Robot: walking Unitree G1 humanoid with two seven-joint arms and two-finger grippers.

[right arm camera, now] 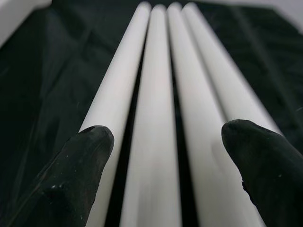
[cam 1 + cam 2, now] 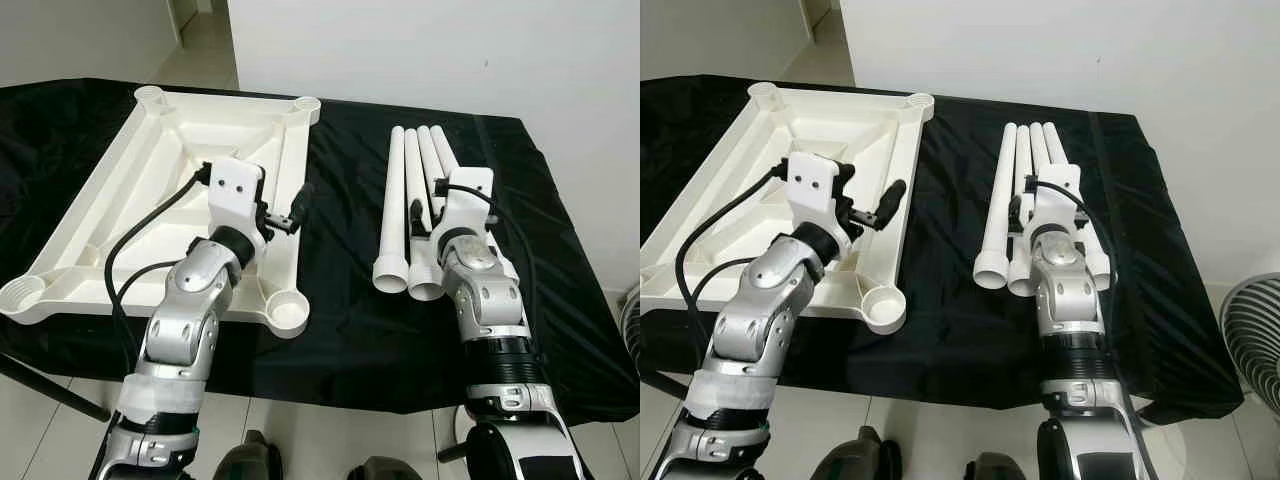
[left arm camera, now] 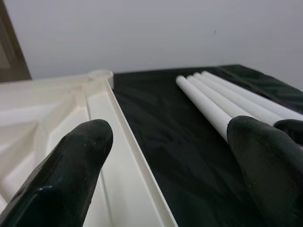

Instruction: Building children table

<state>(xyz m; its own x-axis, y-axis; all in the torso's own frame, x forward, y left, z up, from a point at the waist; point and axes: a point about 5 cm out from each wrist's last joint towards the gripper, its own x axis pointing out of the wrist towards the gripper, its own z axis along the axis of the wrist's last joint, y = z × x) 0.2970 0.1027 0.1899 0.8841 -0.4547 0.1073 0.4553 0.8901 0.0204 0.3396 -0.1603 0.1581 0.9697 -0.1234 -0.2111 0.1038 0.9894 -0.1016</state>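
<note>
**Legs lined up, tabletop waiting**

On the black-draped surface [image 2: 340,300] lies the white plastic tabletop [image 2: 150,170], underside up, with a round leg socket [image 2: 288,312] at each visible corner. Well apart from it, toward the robot's right, four white table legs [image 2: 418,190] lie side by side, touching, their wider ends toward the robot.

The right hand [image 1: 158,142] hovers low over the legs with its fingers spread, straddling the middle of the bundle and holding nothing. The left hand [image 2: 285,213] hangs above the tabletop's right rim, likewise released and empty.

The step in hand looks like picking a single leg. Done well, the right hand would likely centre on one outer tube rather than the pair beneath it, close near the wide end, and lift straight so the neighbours do not roll. The left hand could steady the rim near the nearest socket while the leg goes in.
</note>
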